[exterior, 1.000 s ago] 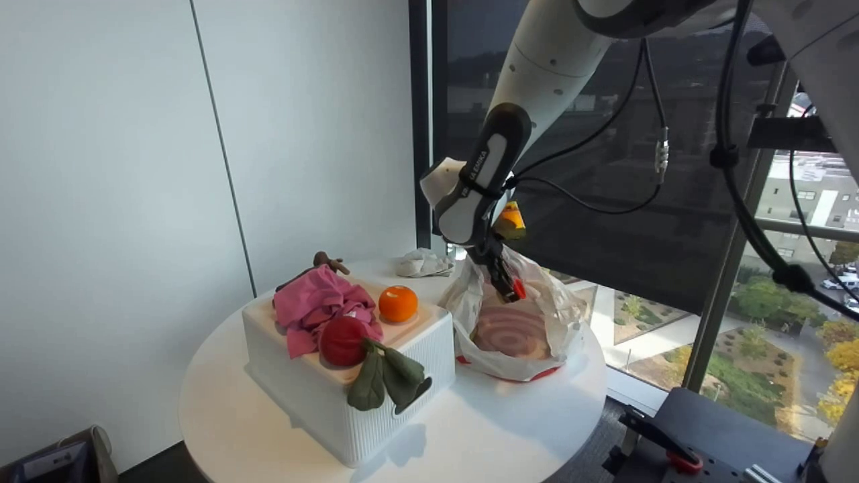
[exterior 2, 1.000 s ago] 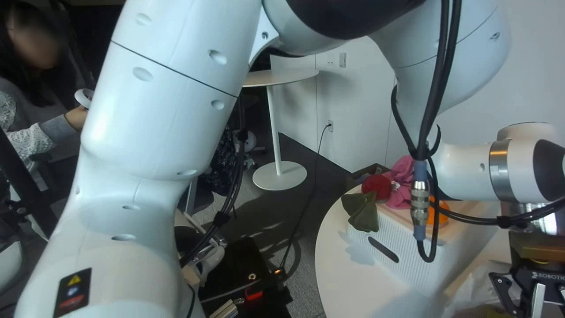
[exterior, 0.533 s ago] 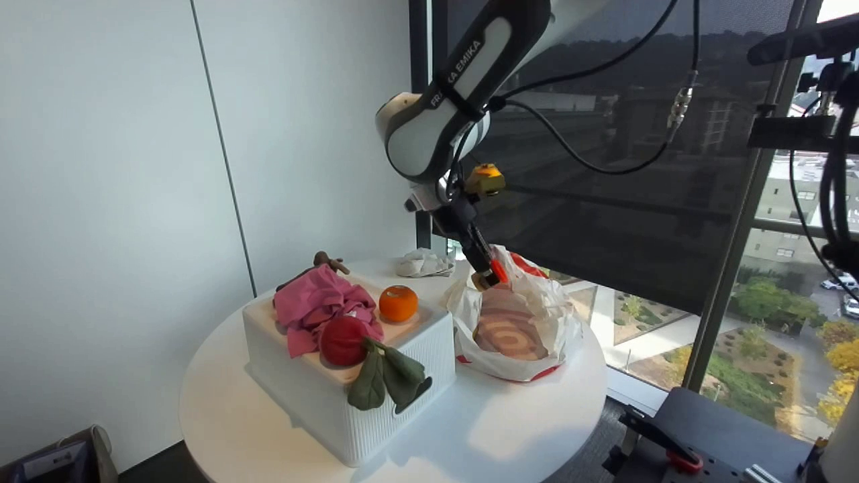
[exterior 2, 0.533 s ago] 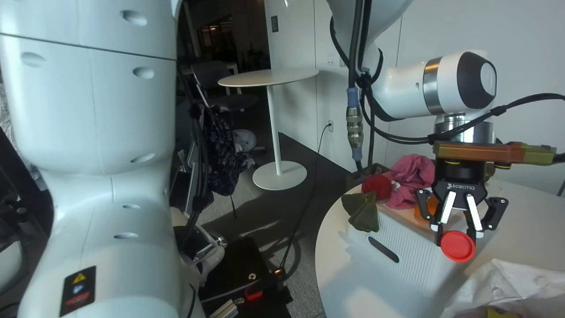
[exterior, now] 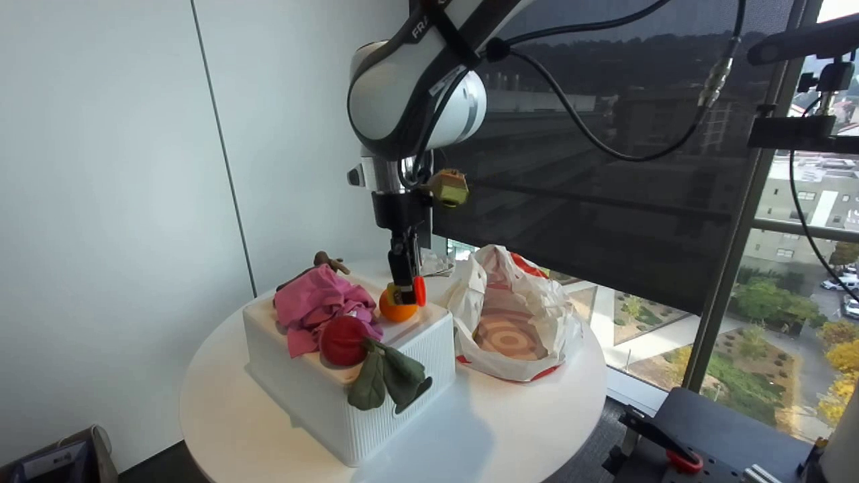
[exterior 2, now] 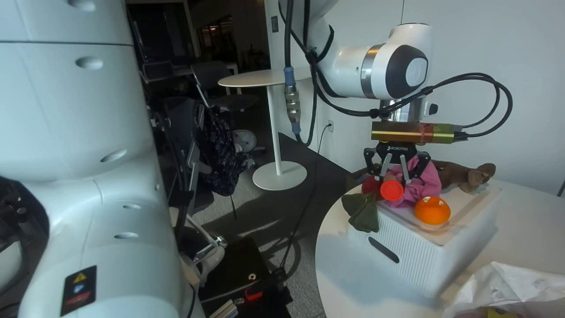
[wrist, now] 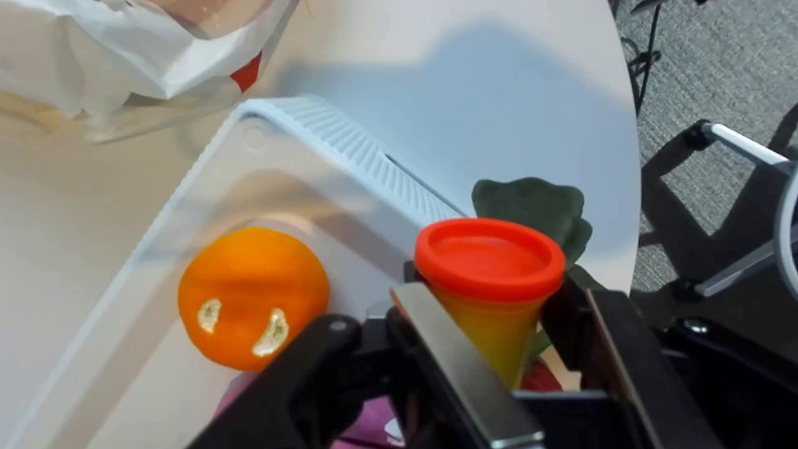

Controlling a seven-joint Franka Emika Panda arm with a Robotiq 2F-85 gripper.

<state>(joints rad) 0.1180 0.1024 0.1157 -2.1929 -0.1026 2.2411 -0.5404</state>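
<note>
A small yellow cylindrical tub (wrist: pixel 494 318) with a red lid is clasped in the black gripper (exterior 2: pixel 393 181), above a white ribbed plastic box (exterior 2: pixel 415 258). On the box lie a round orange fruit-like object (exterior 2: pixel 432 210), a crumpled pink cloth (exterior: pixel 325 298) and a round red object (exterior: pixel 343 341) with green leaves; beside it, on the round white table (exterior: pixel 530 429), stands an open white bag (exterior: pixel 562 308).

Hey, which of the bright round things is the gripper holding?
The red-lidded yellow tub, clamped in the gripper; the orange one and the leafy red one both sit atop the white box.
</note>
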